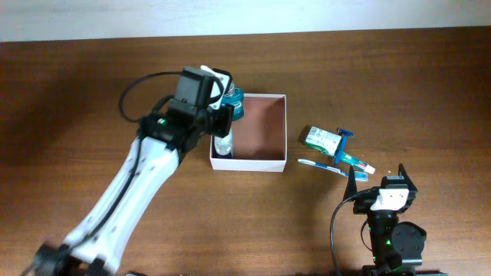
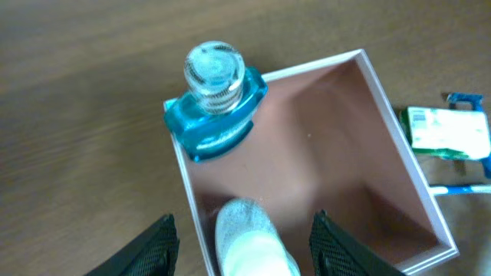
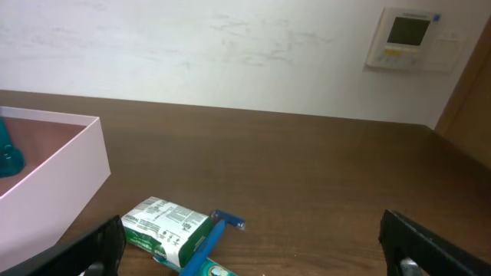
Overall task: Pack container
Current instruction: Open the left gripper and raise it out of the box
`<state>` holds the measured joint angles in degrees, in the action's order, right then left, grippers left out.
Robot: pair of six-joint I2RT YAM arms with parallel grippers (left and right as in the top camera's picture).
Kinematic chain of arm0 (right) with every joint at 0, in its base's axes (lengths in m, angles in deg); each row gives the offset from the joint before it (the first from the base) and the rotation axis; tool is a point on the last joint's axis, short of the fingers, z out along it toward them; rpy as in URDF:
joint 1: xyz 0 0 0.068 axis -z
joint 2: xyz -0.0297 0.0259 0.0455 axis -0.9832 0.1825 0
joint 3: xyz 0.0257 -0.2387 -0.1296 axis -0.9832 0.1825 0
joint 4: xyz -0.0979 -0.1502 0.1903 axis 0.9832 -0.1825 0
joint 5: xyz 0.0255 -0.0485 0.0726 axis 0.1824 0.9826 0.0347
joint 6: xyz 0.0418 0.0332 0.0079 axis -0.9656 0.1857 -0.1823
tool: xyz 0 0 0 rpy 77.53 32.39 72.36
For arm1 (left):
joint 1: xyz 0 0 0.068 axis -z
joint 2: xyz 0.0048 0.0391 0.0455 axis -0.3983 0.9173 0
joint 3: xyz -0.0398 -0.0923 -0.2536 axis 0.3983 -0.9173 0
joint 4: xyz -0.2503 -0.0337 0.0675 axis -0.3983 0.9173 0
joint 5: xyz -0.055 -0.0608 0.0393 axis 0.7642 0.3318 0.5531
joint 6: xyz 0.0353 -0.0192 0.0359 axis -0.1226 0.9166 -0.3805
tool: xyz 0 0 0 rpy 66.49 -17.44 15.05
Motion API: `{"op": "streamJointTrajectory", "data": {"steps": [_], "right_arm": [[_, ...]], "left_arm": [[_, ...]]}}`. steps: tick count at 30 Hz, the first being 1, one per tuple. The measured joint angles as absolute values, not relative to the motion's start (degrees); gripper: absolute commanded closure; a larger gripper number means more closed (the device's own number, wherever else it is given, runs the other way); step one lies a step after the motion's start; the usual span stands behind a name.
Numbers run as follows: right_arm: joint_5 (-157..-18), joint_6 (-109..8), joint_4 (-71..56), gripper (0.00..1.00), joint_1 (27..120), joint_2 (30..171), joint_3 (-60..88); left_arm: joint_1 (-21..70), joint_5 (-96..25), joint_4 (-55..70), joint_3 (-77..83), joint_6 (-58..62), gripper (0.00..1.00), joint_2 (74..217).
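Note:
The container (image 1: 265,162) is a square white-walled box with a reddish-brown inside, at mid-table. A teal mouthwash bottle (image 1: 235,103) stands upright at its far left corner. A clear white-capped bottle (image 1: 222,146) stands inside at the near left corner. My left gripper (image 1: 222,123) hovers over the container's left side. In the left wrist view its open fingers (image 2: 244,220) straddle the white-capped bottle (image 2: 247,244) without touching it; the teal bottle (image 2: 217,101) and the container (image 2: 399,165) show beyond. My right gripper (image 1: 381,186) is open and empty, low at the front right.
Right of the container lie a green-and-white box (image 1: 321,139), a blue razor (image 1: 344,145), a toothbrush (image 1: 321,164) and a toothpaste tube (image 1: 357,162). The right wrist view shows the box (image 3: 164,229), the razor (image 3: 217,231) and the container's wall (image 3: 57,172).

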<state>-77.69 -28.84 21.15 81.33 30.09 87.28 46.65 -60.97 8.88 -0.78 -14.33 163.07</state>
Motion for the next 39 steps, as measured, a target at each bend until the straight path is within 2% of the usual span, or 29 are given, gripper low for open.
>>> {"op": "streamJointTrajectory", "data": {"steps": [5,7,9,18,39], "right_arm": [[-77.69,-28.79,21.17,0.02,81.33,30.09,87.28],[-77.69,-28.84,21.17,0.02,81.33,30.09,87.28],[-77.69,-28.82,21.17,0.01,81.33,30.09,87.28],[-77.69,-28.82,21.17,0.02,81.33,30.09,87.28],[-77.69,-28.84,21.17,0.02,81.33,30.09,87.28]], "left_arm": [[46.69,-69.54,13.25,-0.26,-14.33,0.33,155.24],[46.28,-75.84,15.13,0.07,-14.38,0.09,153.27],[45.19,-81.26,17.03,0.23,-14.66,0.01,152.51],[38.26,-90.57,21.82,0.25,-14.55,0.01,152.64],[38.17,-91.79,21.93,0.23,-14.55,0.01,152.64]]}}
